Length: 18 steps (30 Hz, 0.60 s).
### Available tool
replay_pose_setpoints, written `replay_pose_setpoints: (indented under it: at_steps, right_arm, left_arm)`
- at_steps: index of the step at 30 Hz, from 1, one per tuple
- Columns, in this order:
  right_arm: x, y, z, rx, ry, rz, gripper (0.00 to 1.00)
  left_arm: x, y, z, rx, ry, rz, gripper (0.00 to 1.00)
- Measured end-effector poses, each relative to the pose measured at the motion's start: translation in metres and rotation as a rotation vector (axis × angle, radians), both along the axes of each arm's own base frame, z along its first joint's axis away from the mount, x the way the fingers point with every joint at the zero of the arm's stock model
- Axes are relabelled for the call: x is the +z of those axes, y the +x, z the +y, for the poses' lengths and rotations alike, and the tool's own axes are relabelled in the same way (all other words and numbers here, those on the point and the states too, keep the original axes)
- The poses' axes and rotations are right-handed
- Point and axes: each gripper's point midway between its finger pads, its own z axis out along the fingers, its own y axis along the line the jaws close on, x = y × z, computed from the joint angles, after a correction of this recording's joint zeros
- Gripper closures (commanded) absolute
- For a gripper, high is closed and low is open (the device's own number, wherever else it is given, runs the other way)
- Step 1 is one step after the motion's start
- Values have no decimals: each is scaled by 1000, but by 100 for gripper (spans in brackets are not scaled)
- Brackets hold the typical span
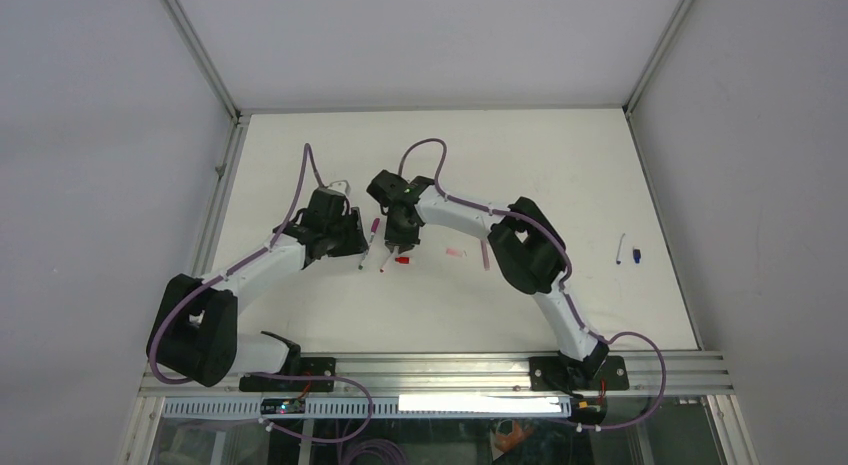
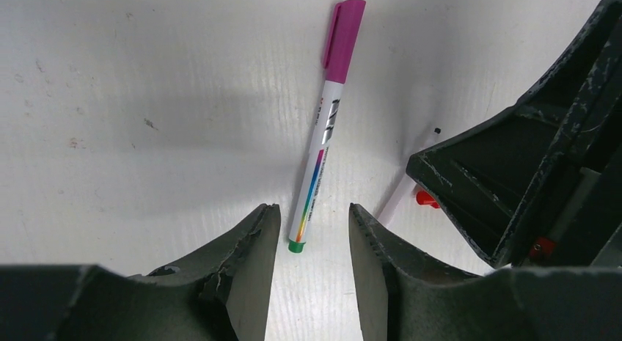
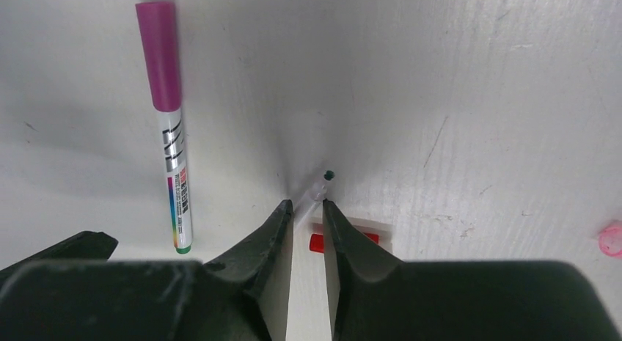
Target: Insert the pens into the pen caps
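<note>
A white pen with a magenta cap (image 2: 323,136) (image 3: 170,150) lies flat on the table, also visible from above (image 1: 369,243). My left gripper (image 2: 314,213) (image 1: 350,243) is open, its fingertips on either side of that pen's green end without touching it. An uncapped white pen (image 3: 320,187) (image 2: 400,198) with a dark nib lies just to the right. My right gripper (image 3: 308,203) (image 1: 399,243) has its jaws close on either side of that pen's nib end; whether they pinch it does not show. A red cap (image 3: 317,243) (image 1: 403,258) lies partly hidden under the right finger.
A pink cap (image 1: 456,253) (image 3: 610,240) and a pink pen (image 1: 486,255) lie right of the grippers, near the right arm's elbow. Far right rest a thin white pen (image 1: 621,248) and a dark blue cap (image 1: 637,254). The two grippers stand almost touching.
</note>
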Motion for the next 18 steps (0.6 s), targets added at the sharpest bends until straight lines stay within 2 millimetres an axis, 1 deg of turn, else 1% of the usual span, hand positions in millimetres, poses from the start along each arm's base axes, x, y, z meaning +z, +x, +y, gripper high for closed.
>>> replay_pose_setpoints:
  at_steps: [2,8,11,18]
  right_arm:
    - [-2,0,0,5,-8,2,88]
    - [-2,4,4,23,-13,0,98]
    - [-2,6,7,32,-13,-2,98]
    - [-3,6,8,42,-16,-1,94]
  left_arm:
    - [1,1,0,3,-2,-3,58]
    - [2,-1,1,5,-7,-11,58]
    - [1,-2,1,5,-6,-8,58]
    - [1,-2,1,5,-6,-9,58]
